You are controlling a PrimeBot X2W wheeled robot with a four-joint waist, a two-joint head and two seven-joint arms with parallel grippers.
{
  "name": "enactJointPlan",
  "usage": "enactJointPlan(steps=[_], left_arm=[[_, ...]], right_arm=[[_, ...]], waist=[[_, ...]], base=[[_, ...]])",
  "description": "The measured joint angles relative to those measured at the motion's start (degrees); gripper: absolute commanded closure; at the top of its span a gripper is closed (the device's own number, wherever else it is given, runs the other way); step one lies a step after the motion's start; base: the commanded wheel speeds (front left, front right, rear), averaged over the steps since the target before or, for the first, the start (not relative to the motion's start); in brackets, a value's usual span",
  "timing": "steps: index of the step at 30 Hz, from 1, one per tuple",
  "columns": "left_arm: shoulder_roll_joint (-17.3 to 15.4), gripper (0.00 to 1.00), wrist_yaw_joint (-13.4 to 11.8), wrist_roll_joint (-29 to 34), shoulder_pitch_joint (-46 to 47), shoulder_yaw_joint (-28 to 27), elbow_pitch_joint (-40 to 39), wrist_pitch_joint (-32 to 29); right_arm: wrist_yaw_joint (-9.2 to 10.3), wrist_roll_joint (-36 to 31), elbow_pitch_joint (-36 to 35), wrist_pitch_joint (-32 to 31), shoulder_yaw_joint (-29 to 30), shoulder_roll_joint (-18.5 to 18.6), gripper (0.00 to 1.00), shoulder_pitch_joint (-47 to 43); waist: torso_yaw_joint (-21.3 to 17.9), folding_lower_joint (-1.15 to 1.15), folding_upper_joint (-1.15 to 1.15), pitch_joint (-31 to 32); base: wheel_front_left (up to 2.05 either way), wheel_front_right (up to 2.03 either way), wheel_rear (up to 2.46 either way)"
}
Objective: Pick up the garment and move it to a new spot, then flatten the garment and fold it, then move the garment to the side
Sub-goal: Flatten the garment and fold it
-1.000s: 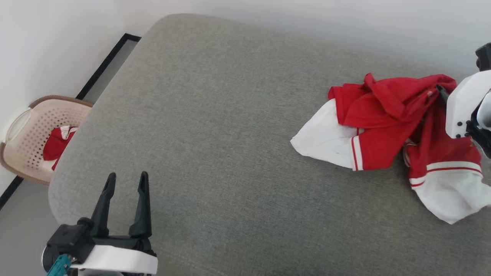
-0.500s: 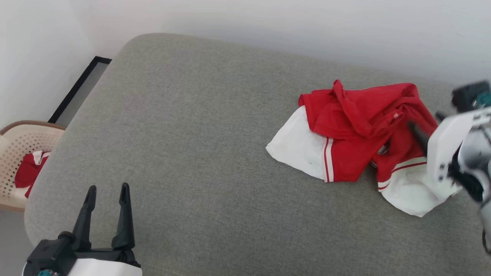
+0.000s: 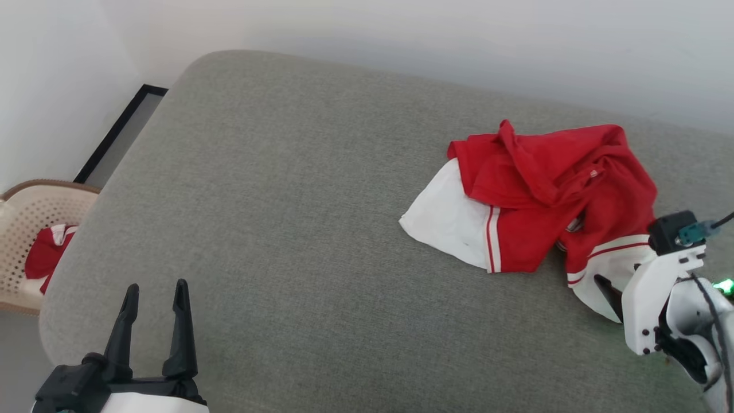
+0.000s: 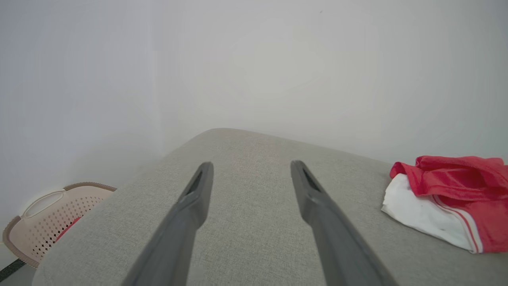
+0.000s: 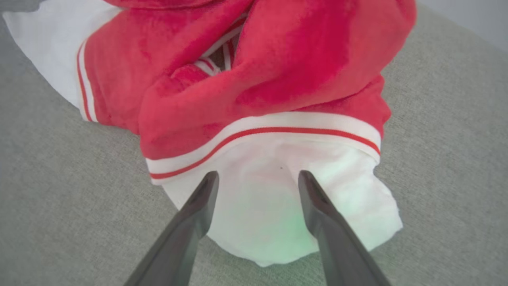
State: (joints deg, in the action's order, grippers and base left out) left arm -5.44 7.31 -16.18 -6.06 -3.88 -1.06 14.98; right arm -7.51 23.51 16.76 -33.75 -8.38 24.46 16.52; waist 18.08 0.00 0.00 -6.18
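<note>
- Right arm's come down and across the red bunch since half a second ago. The right gripper [image 5: 257, 176] now sits low at the near white sleeve [image 5: 278, 214], jaws spread wide and holding nothing. Can't tell if it's touching.
- Crumpled red thin-fabric T-shirt [image 3: 545, 189] hasn't budged, on the right side of the grey fabric cushion [image 3: 321, 201].
- My guess: that sleeve's a loose edge, so an easy pinch.
- Left gripper [image 3: 157, 285] hangs open and empty at the near-left corner, well apart.
- Loads of bare cushion to the left. The rounded left edge drops to a beige perforated plastic basket [image 3: 23, 229].
</note>
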Motion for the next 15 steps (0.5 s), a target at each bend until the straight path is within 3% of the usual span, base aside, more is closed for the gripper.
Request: enactJointPlan(steps=[8, 9, 10, 15], left_arm=[[0.4, 0.00, 0.0, 0.1, 0.3, -0.1, 0.6, 0.0], [0.5, 0.00, 0.0, 0.1, 0.3, 0.0, 0.7, 0.0], [0.5, 0.00, 0.0, 0.1, 0.2, 0.0, 0.7, 0.0], [0.7, 0.00, 0.0, 0.2, -0.3, -0.8, 0.6, 0.0]], right_arm=[[-0.01, -2.4, 11.2, 1.2, -3.8, -1.3, 0.00, 3.3], [-0.01, -2.3, 12.8, 1.1, -4.4, -1.3, 0.57, 3.9], [-0.01, -2.3, 13.9, 1.1, -5.3, -1.1, 1.00, 4.5], [-0.01, 0.6, 17.4, 1.4, -8.4, -0.3, 1.00, 6.0]], waist=[[1.9, 0.00, 0.00, 0.1], [2.0, 0.00, 0.00, 0.4], [2.2, 0.00, 0.00, 0.6], [2.4, 0.00, 0.00, 2.1]], base=[[0.00, 0.00, 0.00], [0.00, 0.00, 0.00], [0.00, 0.00, 0.00], [0.00, 0.00, 0.00]])
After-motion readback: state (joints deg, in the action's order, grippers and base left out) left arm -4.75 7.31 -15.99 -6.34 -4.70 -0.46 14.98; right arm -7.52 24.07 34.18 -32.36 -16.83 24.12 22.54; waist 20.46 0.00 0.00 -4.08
